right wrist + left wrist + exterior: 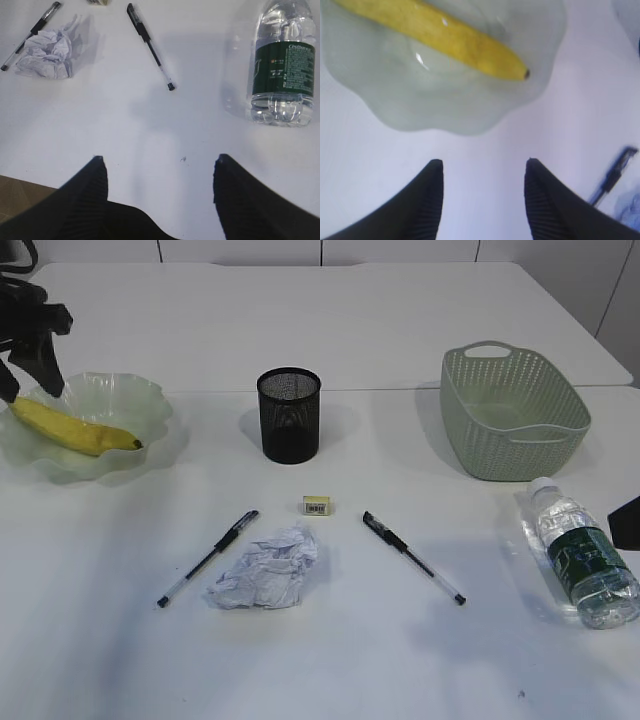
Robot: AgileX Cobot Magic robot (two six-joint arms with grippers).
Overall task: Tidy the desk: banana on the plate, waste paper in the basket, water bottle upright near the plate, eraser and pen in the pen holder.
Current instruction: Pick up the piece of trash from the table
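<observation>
Banana (455, 40) on plate (470, 110), beyond empty left pincer (482, 167).

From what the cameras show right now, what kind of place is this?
Probably a staged desk in a lab or test room, not a real office. A plain white table stands against bare white panels, and only a few props lie on it, among them two pens, a mesh pen holder and a basket.

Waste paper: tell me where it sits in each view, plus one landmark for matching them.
Exterior view: the waste paper lies low at centre, between two pens.
Left wrist view: only a blurred pale patch at the lower right edge, too unclear to call.
Right wrist view: upper left.
Shared landmark: the left pen just left of the paper, in the exterior and right wrist views.
</observation>
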